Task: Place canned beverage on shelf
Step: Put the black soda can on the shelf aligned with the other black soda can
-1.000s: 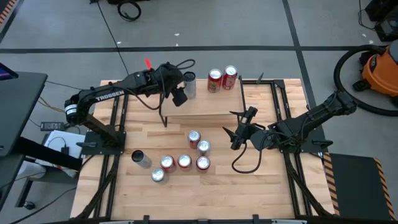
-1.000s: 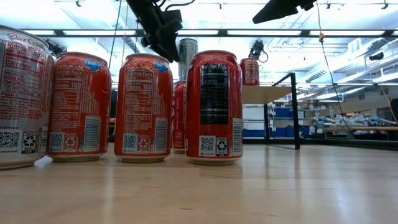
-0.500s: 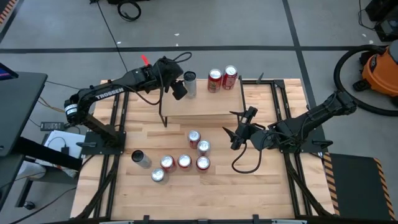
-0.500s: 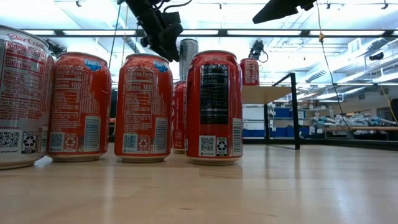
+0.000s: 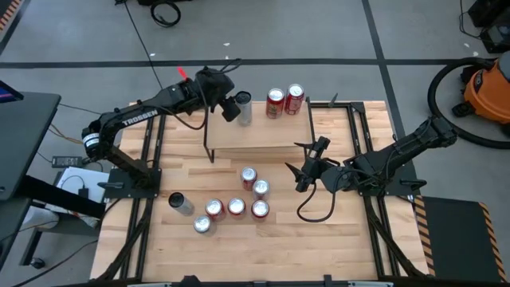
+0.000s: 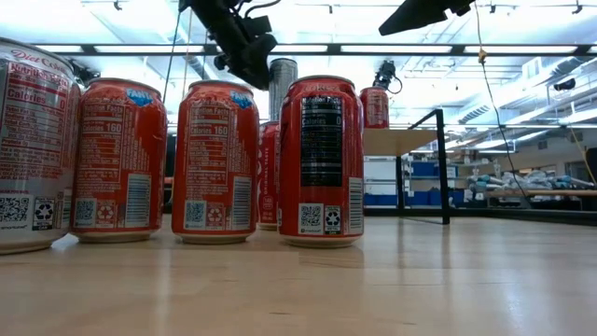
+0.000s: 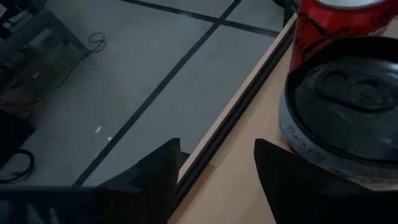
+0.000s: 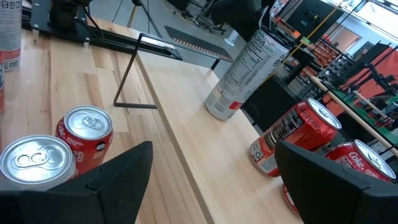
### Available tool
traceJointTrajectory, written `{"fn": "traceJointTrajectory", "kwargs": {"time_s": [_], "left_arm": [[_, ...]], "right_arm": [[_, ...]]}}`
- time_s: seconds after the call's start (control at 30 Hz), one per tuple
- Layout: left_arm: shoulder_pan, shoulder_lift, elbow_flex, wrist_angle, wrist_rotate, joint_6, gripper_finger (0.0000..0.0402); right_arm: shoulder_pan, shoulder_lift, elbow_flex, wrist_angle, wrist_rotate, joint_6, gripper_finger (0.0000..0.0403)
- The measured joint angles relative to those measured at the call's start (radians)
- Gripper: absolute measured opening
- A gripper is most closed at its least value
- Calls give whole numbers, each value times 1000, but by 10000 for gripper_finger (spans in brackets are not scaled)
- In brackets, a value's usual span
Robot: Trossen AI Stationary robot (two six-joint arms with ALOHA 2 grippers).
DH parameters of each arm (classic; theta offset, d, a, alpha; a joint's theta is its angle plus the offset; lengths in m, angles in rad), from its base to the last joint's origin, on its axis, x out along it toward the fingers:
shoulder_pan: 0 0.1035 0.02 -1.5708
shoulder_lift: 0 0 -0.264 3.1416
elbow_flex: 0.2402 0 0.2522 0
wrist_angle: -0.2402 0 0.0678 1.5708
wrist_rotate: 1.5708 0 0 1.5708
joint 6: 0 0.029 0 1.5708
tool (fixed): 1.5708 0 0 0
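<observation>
Left jaws apart beside silver can (image 5: 243, 108) on shelf (image 5: 259, 134), wooden table (image 5: 335, 239).

"TROSSEN" on left arm (image 5: 131, 119); "Coke" on can (image 8: 361, 163)

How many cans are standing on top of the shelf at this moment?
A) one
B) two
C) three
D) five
C: in the high view the shelf carries a silver can next to the left gripper and two red cans side by side further along the plank.
</observation>
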Motion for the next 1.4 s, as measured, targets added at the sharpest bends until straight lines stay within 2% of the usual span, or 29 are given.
{"fn": "traceJointTrajectory", "kwargs": {"time_s": [0.17, 0.3, 0.43, 0.5, 0.87, 1.4], "left_arm": [[-5, -19, 0, -59, 0, 13, 217], [-22, -18, 1, -191, 6, 12, 217], [-37, -8, 0, -257, 110, -16, 217], [-50, -7, 0, -244, 144, -33, 217], [-74, -8, 0, -143, 146, -46, 215], [-66, -8, 0, -109, 130, -24, 173]], "right_arm": [[0, 0, 0, 0, 0, 0, 347], [0, 0, 0, 0, 0, 0, 347], [0, 0, 0, 3, 0, -1, 347], [0, 0, 0, 9, 0, -3, 347], [0, 0, 0, 10, 0, -8, 347], [0, 0, 0, 11, 0, -8, 347]]}}
